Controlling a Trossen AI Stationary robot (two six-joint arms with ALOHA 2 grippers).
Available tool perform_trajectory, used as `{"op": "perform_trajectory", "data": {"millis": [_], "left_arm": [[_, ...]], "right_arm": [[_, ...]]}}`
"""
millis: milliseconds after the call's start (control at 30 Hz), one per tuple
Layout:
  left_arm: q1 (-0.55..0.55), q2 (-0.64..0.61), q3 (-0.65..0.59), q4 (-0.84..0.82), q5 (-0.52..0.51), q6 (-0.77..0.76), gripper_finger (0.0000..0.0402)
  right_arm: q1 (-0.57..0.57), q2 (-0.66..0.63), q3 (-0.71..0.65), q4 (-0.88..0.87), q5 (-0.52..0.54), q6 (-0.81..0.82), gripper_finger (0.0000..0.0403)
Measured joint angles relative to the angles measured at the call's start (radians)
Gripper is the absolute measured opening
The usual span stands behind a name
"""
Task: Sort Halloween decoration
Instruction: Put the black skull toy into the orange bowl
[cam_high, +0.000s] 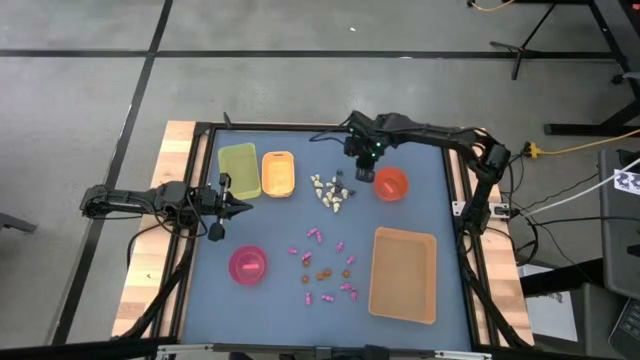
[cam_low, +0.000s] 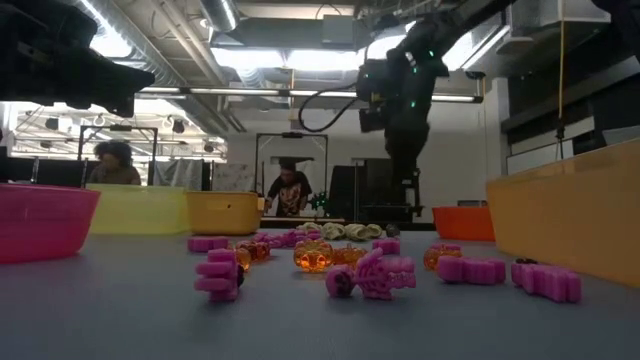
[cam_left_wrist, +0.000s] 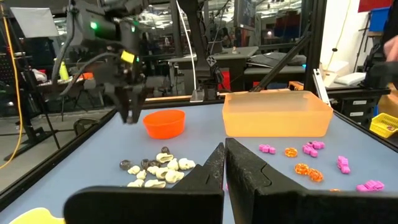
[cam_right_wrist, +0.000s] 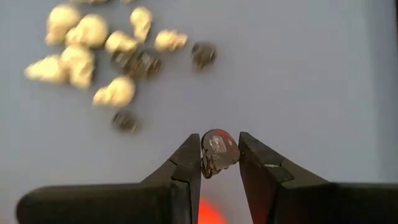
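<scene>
My right gripper (cam_high: 362, 170) hovers between the pile of cream-white and dark grey trinkets (cam_high: 328, 190) and the red-orange bowl (cam_high: 390, 184); it is shut on a dark grey trinket (cam_right_wrist: 219, 151). The left wrist view shows it (cam_left_wrist: 130, 115) pointing down beside the bowl (cam_left_wrist: 164, 122). Magenta-pink trinkets (cam_high: 318, 237) and orange-brown trinkets (cam_high: 323, 273) lie scattered on the blue table toward its near edge. My left gripper (cam_high: 240, 208) waits shut near the left edge, beside the green tray (cam_high: 239, 165). My right gripper pinches the dark grey trinket (cam_right_wrist: 219, 151) between its two fingertips (cam_right_wrist: 189, 158), coming from above and pointing down. The trinket is lifted clear of the table, above the bare blue surface next to the pile.
An orange tray (cam_high: 277, 172) stands next to the green one. A pink bowl (cam_high: 248, 265) sits near the left front, a large tan tray (cam_high: 404, 273) near the right front. People show in the room beyond the table (cam_low: 290, 190).
</scene>
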Motion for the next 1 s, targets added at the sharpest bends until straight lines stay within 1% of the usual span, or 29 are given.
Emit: {"op": "perform_trajectory", "data": {"millis": [167,367,500,633,767,867,1000], "left_arm": [[0.000,0.000,0.000,0.000,0.000,0.000,0.0000],[0.000,0.000,0.000,0.000,0.000,0.000,0.0000],[0.000,0.000,0.000,0.000,0.000,0.000,0.0000],[0.000,0.000,0.000,0.000,0.000,0.000,0.0000],[0.000,0.000,0.000,0.000,0.000,0.000,0.0000],[0.000,0.000,0.000,0.003,0.000,0.000,0.0000],[0.000,0.000,0.000,0.046,0.000,0.000,0.0000]], "right_arm": [[0.042,0.000,0.077,-0.203,-0.001,0.001,0.0086],[0.082,-0.001,0.077,-0.384,0.001,0.008,0.0086],[0.095,0.000,0.057,-0.428,0.047,0.034,0.0086],[0.092,0.000,0.007,-0.419,0.074,0.032,0.0086],[0.092,0.000,-0.039,-0.419,0.158,0.032,0.0087],[0.092,0.000,-0.058,-0.419,0.190,0.032,0.0102],[0.092,0.000,-0.065,-0.418,0.204,0.032,0.0138]]}}
